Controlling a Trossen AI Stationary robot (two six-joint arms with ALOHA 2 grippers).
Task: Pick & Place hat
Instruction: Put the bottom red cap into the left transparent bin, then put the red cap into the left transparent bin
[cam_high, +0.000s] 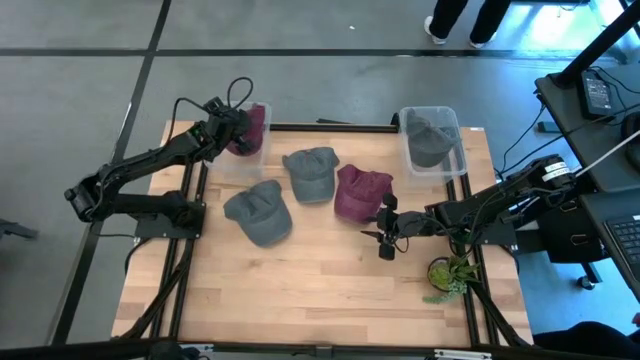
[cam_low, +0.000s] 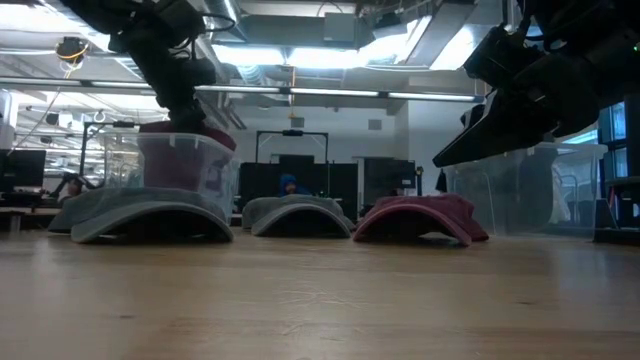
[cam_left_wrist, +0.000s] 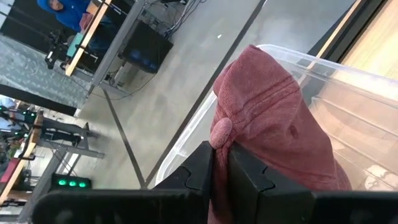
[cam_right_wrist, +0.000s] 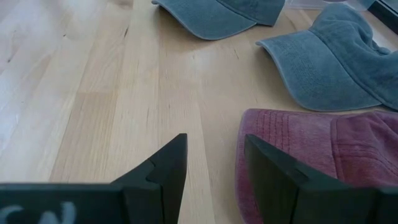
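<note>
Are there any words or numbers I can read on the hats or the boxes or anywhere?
None can be read.
Red hat held by the left gripper: no writing.
Red hat on the table, by the open right gripper: no writing.
Gray hats: no writing.
Clear bins: no labels show.
Pale marks on the right gripper's body: cut off, unreadable.

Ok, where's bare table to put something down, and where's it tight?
Free: the wide near strip of the table, below the three loose hats. Crowded: the middle row, where the second grey hat and maroon hat touch and the right hand hovers open; both back bins hold hats.
</note>
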